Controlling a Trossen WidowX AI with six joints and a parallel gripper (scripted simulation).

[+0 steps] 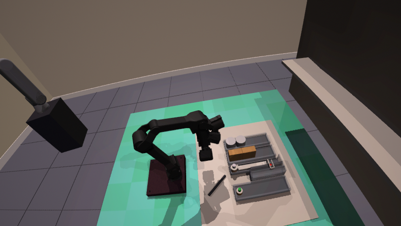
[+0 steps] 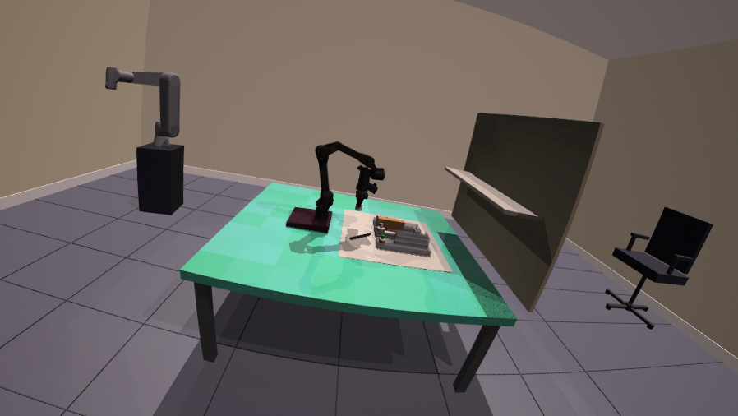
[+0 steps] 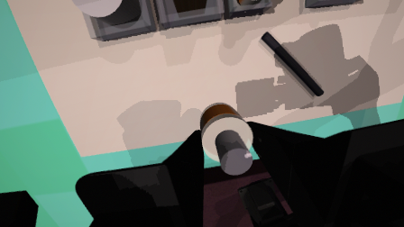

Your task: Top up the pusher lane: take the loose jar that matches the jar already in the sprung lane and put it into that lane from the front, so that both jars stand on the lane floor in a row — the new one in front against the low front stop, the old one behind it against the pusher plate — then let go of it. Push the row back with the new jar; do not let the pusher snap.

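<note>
My gripper (image 1: 206, 157) (image 2: 358, 205) (image 3: 223, 131) is shut on a loose jar (image 2: 358, 208) (image 3: 211, 135) with a grey cap, white shoulder and brown body. The jar is held upright above the mat, left of the lanes; the gripper hides it in the top view. A jar (image 1: 234, 167) (image 2: 380, 226) with a pale grey cap stands at the front of the sprung lane (image 1: 241, 172) (image 3: 248, 11). A long pale strip (image 1: 252, 165) runs behind it to a small frame with a red mark. The pusher plate and front stop are too small to make out.
A black rod (image 1: 216, 185) (image 2: 360, 236) (image 3: 293, 64) lies on the mat (image 1: 301, 211) before the lanes. Neighbouring lanes hold two white round tins (image 1: 230, 142) (image 3: 101, 6), orange boxes (image 1: 235, 154) (image 2: 389, 222) and a green-capped jar (image 1: 239, 190) (image 2: 382, 239). A clear-walled block (image 1: 268, 173) stands beside the sprung lane.
</note>
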